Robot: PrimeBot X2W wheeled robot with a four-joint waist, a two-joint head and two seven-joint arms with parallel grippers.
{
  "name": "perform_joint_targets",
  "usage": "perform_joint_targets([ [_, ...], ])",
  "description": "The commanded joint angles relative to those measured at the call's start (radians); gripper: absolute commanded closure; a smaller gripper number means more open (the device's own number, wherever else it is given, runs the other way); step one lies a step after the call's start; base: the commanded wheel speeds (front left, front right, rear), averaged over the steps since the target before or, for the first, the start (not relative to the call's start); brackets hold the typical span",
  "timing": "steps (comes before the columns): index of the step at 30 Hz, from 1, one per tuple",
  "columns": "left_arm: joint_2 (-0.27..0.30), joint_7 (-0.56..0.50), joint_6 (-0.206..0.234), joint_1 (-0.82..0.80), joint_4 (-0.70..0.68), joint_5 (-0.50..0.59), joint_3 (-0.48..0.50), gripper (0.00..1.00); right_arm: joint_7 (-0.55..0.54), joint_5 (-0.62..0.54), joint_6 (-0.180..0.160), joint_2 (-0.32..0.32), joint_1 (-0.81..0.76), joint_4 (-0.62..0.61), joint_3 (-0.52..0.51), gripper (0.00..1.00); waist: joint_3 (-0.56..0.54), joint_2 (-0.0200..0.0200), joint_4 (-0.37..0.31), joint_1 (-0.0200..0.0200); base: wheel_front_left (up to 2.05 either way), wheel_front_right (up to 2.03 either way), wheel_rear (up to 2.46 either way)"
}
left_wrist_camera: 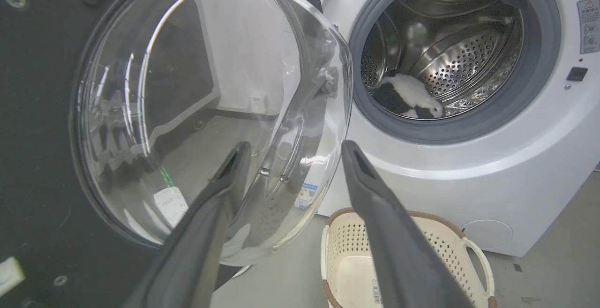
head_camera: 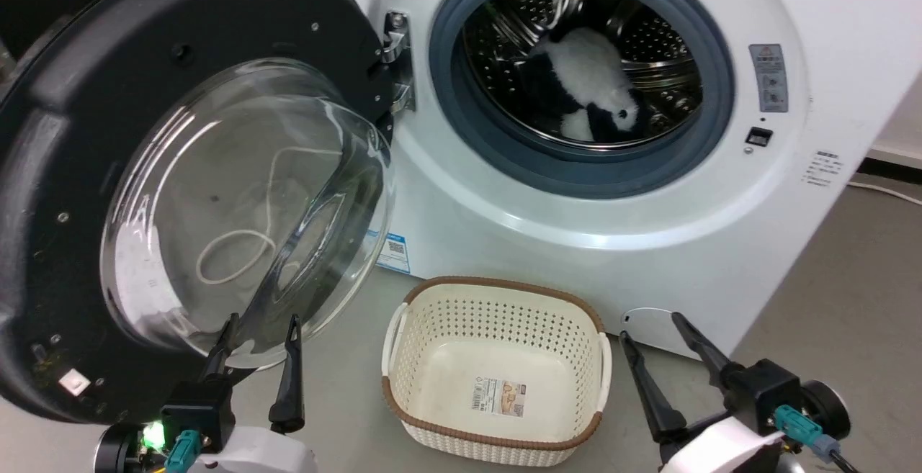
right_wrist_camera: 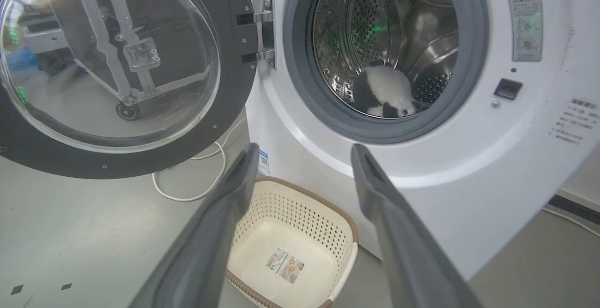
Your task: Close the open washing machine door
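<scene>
Grey floor (head_camera: 346, 408); door (head_camera: 238, 199) near left pincer (head_camera: 263, 320)

washing machine door (head_camera: 57, 134) cut by left edge, warning sticker (head_camera: 769, 77) print unreadably small

Bright, even indoor light; sharp centres, bowed edges.

Glare streaks and room reflections cover the glass of the washing machine door (head_camera: 245, 199); the drum (head_camera: 648, 41) glints, tinted green in the right wrist view. The washing machine (head_camera: 504, 199) front is bright but well exposed. Wrist views bend lines at their edges, and the left gripper (left_wrist_camera: 295, 146) and right gripper (right_wrist_camera: 305, 147) look soft near the lens.
</scene>
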State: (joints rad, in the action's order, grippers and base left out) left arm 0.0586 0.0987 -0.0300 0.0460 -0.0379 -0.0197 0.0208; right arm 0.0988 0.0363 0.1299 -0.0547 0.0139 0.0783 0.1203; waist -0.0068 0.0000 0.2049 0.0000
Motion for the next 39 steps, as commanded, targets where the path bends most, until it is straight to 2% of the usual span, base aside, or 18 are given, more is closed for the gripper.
perform_joint_targets([
  [1, 0.002, 0.010, -0.005, 0.016, -0.007, -0.004, 0.006, 0.00, 0.010, 0.008, 0.000, -0.002, 0.019, 0.009, 0.011, 0.00, 0.002, 0.0000, 0.011, 0.0000, 0.00, 0.00, 0.00],
  [29, -0.002, 0.067, -0.033, 0.045, -0.024, -0.010, 0.038, 0.00, 0.067, 0.031, 0.000, -0.007, 0.043, 0.048, 0.081, 0.00, 0.011, 0.0000, 0.128, 0.0000, 0.00, 0.00, 0.00],
  [31, -0.003, 0.071, -0.035, 0.046, -0.024, -0.014, 0.041, 0.97, 0.071, 0.032, 0.001, -0.007, 0.042, 0.051, 0.084, 0.00, 0.012, 0.0000, 0.137, 0.0000, 0.00, 0.00, 0.00],
  [32, -0.003, 0.073, -0.037, 0.046, -0.024, -0.016, 0.042, 1.00, 0.073, 0.032, 0.001, -0.007, 0.041, 0.053, 0.086, 0.00, 0.012, 0.0000, 0.142, 0.0000, 0.00, 0.00, 0.00],
  [39, -0.003, 0.088, -0.053, 0.020, -0.055, -0.059, 0.071, 1.00, 0.088, 0.030, 0.001, -0.007, 0.038, 0.057, 0.094, 0.00, 0.021, 0.0000, 0.177, 0.0000, 0.00, 0.00, 0.00],
])
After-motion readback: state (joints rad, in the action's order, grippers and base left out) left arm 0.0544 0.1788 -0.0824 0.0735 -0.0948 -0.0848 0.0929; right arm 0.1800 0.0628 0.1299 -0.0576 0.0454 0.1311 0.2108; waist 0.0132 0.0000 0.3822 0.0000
